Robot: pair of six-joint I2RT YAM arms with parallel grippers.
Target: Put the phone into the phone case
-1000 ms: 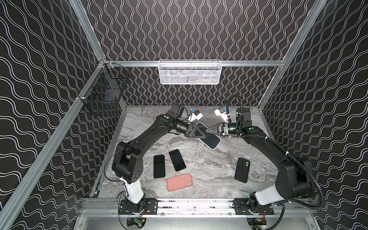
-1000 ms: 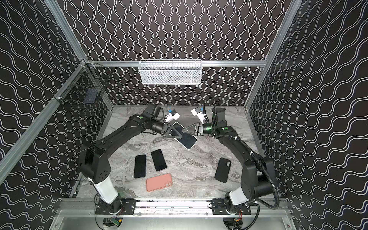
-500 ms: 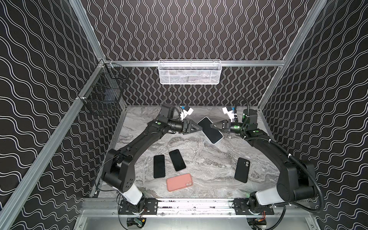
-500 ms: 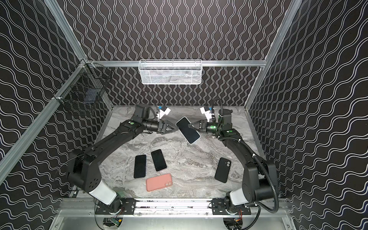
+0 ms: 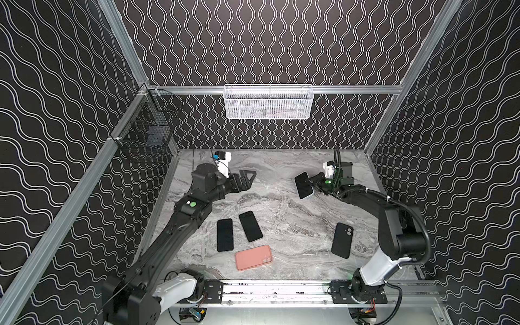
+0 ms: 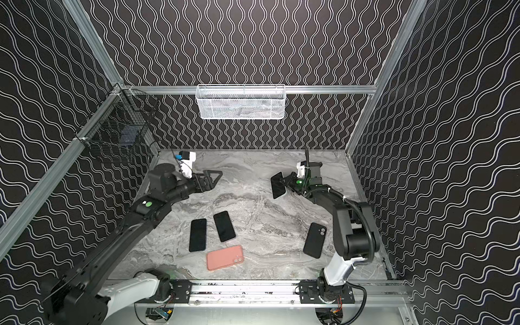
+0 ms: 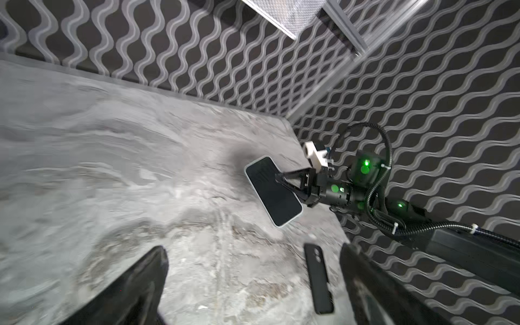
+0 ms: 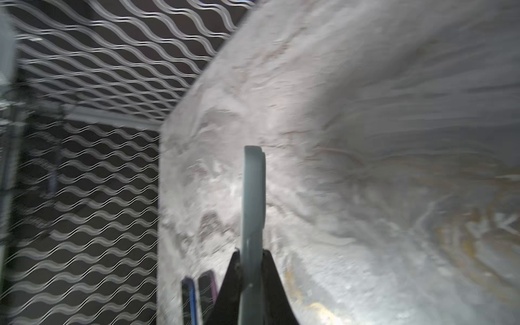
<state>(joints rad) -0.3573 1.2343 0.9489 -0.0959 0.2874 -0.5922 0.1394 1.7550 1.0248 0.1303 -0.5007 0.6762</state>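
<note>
Right gripper (image 5: 310,182) clamps phone (image 5: 302,188) at one edge, clear above tabletop (image 5: 281,222), far-right corner; left gripper (image 5: 249,180) wide, empty, far-left corner; black phone case (image 5: 342,240) flat by right edge.

Both arms matte black: left arm (image 5: 180,225), right arm (image 5: 363,194). Each has a white shell (image 5: 176,287) on the lowest link and round green lights (image 5: 192,204) at the joints. White camera bracket (image 5: 224,166) at each wrist. Ribbed black cable (image 7: 387,146) on right arm, white zip ties (image 7: 474,226). Left gripper (image 7: 253,249): black hollow triangular fingers (image 7: 135,292).
</note>
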